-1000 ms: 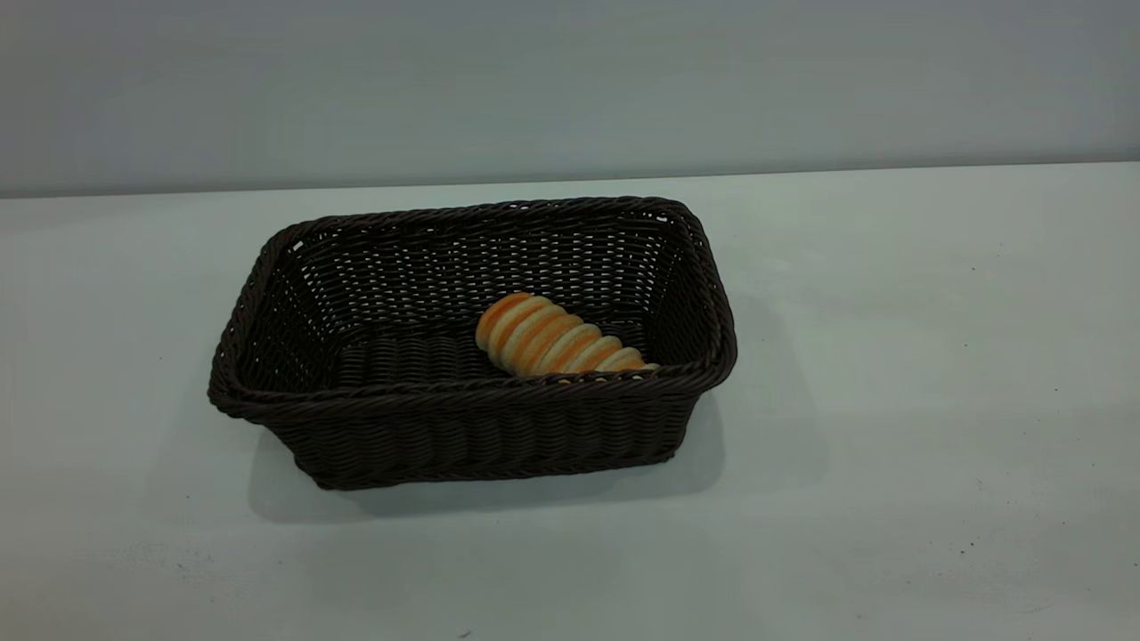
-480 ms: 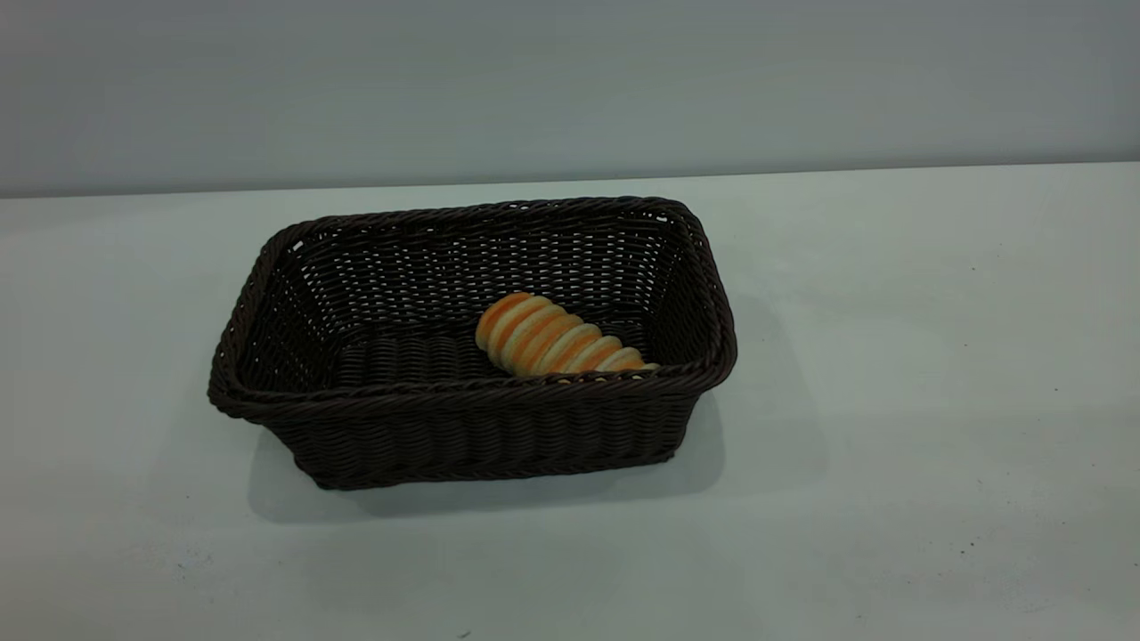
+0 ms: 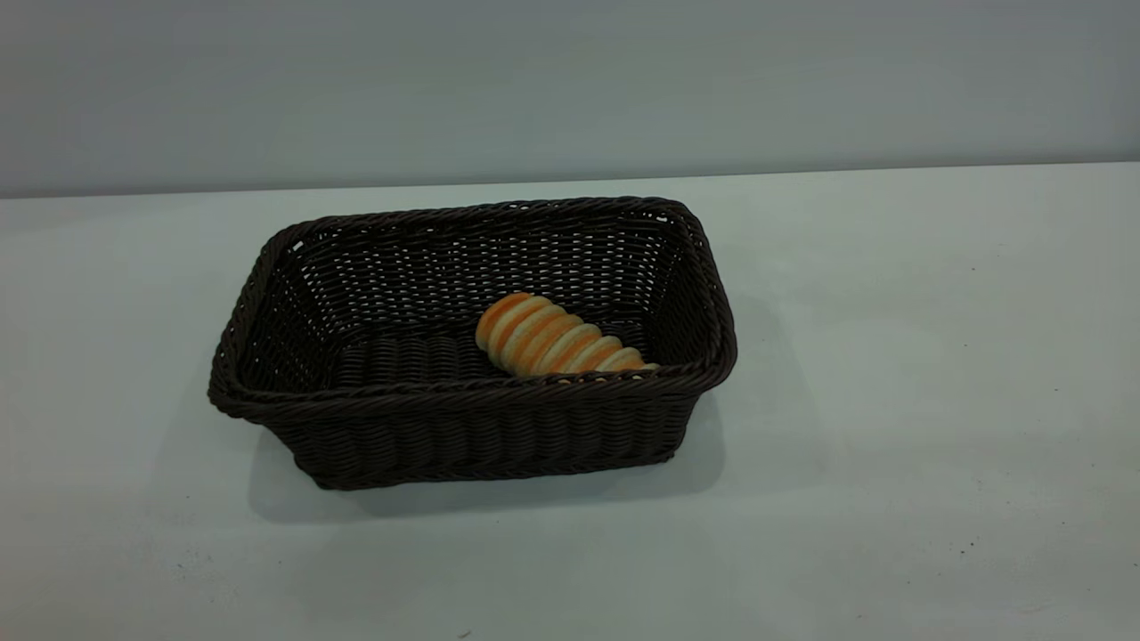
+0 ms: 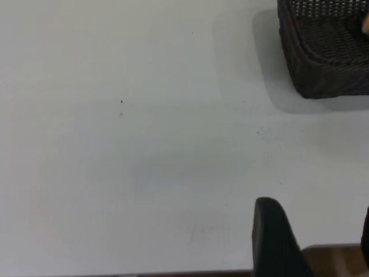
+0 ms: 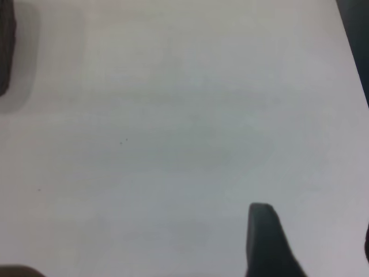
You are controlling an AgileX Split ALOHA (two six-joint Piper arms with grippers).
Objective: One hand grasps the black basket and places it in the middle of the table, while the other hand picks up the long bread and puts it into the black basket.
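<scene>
The black basket stands on the white table near its middle. The long bread lies inside it, toward the right end and near the front wall. Neither arm shows in the exterior view. In the left wrist view my left gripper is open and empty, high over bare table near its edge, with a corner of the basket far off. In the right wrist view my right gripper is open and empty over bare table, and only a sliver of the basket shows.
A plain grey wall runs behind the table. Wide bare tabletop lies left, right and in front of the basket. The table's front edge shows close to the left gripper.
</scene>
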